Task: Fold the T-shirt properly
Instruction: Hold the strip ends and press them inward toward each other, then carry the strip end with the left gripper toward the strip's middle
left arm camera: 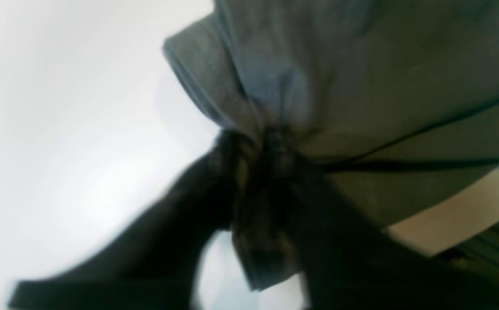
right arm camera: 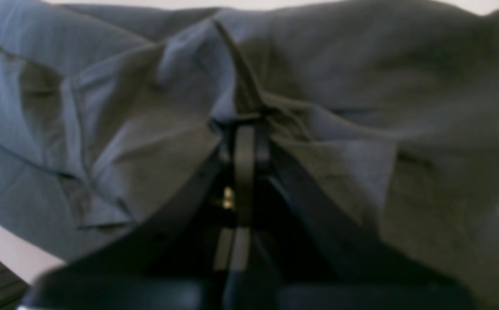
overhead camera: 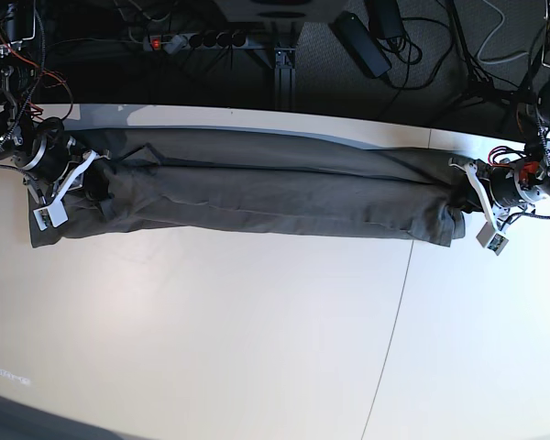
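Up close in the left wrist view: blurry black left gripper (left arm camera: pixel 260 142), closing on a bunched corner of the dark grey-olive cotton T-shirt (left arm camera: pixel 361 77), cloth gathered into pleats right at the fingertips. On the other side: black right gripper (right arm camera: pixel 245 122) clamped tight on a crumpled fold of the shirt, creases fanning out from the pinch point. Both wrist views pretty smeared, so no fine detail there.

From the base view: shirt (overhead camera: pixel 275 183) folded into a long narrow band, stretched sideways along the far part of the white tabletop (overhead camera: pixel 257 330), one arm gripping each end. Right gripper (overhead camera: pixel 90 181) at that view's left end, left gripper (overhead camera: pixel 460 194) at its right end. Thin dark seam line (overhead camera: pixel 394 312) curving across the table surface, running under the shirt.

Beyond the far table edge, over dark flooring: black power strip with a red switch (overhead camera: pixel 188 40), black power brick (overhead camera: pixel 365 44), tangle of cables (overhead camera: pixel 458 46), metal frame leg (overhead camera: pixel 281 62). Red and black wires hanging around both arm bases.
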Motion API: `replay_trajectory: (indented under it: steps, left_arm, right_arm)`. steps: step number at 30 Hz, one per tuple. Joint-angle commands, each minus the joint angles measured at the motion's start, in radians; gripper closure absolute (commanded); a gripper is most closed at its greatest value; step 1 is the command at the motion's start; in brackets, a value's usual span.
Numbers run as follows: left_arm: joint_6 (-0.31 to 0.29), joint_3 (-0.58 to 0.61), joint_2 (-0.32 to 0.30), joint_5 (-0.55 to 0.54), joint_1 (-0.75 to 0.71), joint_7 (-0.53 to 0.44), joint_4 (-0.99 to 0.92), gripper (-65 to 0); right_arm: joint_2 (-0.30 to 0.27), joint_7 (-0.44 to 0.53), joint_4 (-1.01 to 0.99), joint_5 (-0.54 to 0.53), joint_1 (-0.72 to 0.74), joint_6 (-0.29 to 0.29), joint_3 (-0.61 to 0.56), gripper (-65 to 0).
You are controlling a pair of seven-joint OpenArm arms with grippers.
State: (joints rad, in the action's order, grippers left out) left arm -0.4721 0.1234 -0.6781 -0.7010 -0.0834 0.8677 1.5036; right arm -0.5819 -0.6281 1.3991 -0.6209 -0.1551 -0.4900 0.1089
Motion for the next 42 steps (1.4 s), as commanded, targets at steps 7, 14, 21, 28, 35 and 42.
replay_trajectory:
  steps: [7,14,21,28,35,42]
  left_arm:
    - [-0.085,-0.006,-0.018,0.032,0.008,-0.011,0.005,0.0]
    - [-0.106,-0.006,-0.018,0.023,0.009,-0.011,0.005,0.0]
    - [-0.127,-0.006,-0.018,0.011,0.021,-0.011,0.005,0.0]
    - [-0.127,-0.006,-0.018,0.002,0.041,-0.006,0.005,0.0]
    - [-0.136,-0.026,-0.035,0.013,0.111,0.028,0.005,0.0]
    - [-0.146,-0.054,-0.073,0.006,0.170,0.026,0.004,0.0]
  right_arm:
    - [-0.013,-0.053,-0.006,0.026,-0.003,-0.072,-0.004,0.0]
    - [-0.014,-0.047,0.030,0.026,-0.003,-0.072,0.008,0.0]
    - [-0.014,-0.046,0.143,-0.011,-0.003,-0.072,0.061,0.0]
    - [-0.016,-0.057,0.180,-0.012,-0.003,-0.072,0.062,0.0]
    - [-0.016,-0.057,0.193,-0.012,-0.003,-0.072,0.064,0.0]
    - [-0.016,-0.057,0.193,-0.012,-0.003,-0.072,0.067,0.0]
